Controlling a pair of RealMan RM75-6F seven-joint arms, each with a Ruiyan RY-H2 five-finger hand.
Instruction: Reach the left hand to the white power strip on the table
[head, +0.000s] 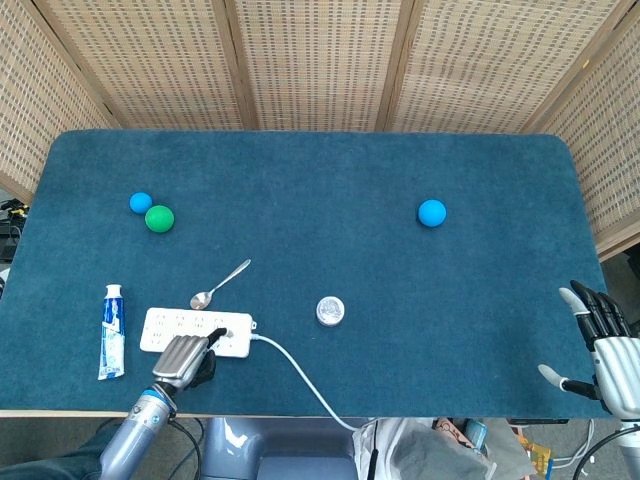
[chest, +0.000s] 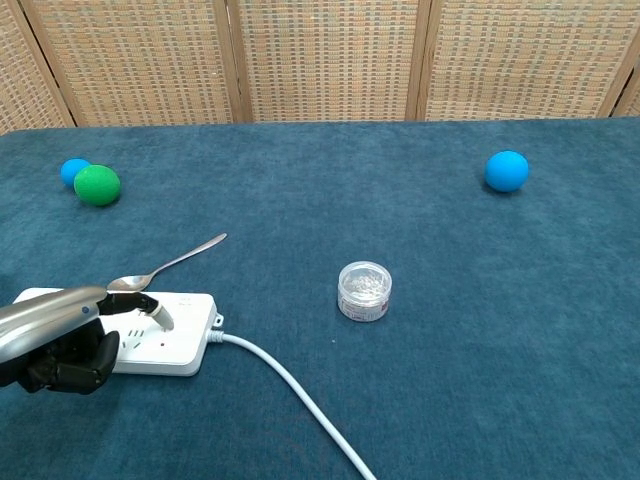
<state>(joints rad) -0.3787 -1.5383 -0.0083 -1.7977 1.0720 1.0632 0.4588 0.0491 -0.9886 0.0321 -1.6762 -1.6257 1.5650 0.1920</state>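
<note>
The white power strip (head: 232, 334) (chest: 185, 345) lies near the table's front left edge, its white cable (head: 300, 378) (chest: 290, 390) trailing off to the front. My left hand (head: 185, 358) (chest: 65, 335) lies over the strip's front part, fingers curled, one fingertip touching its top; it holds nothing that I can see. My right hand (head: 605, 345) hangs over the table's right front corner, fingers spread and empty, seen only in the head view.
A metal spoon (head: 220, 284) (chest: 170, 265) lies just behind the strip, a toothpaste tube (head: 111, 332) to its left. A small clear jar (head: 330, 310) (chest: 364, 290) stands right of the strip. Green ball (head: 159, 218), small blue ball (head: 140, 202) far left; blue ball (head: 432, 212) right.
</note>
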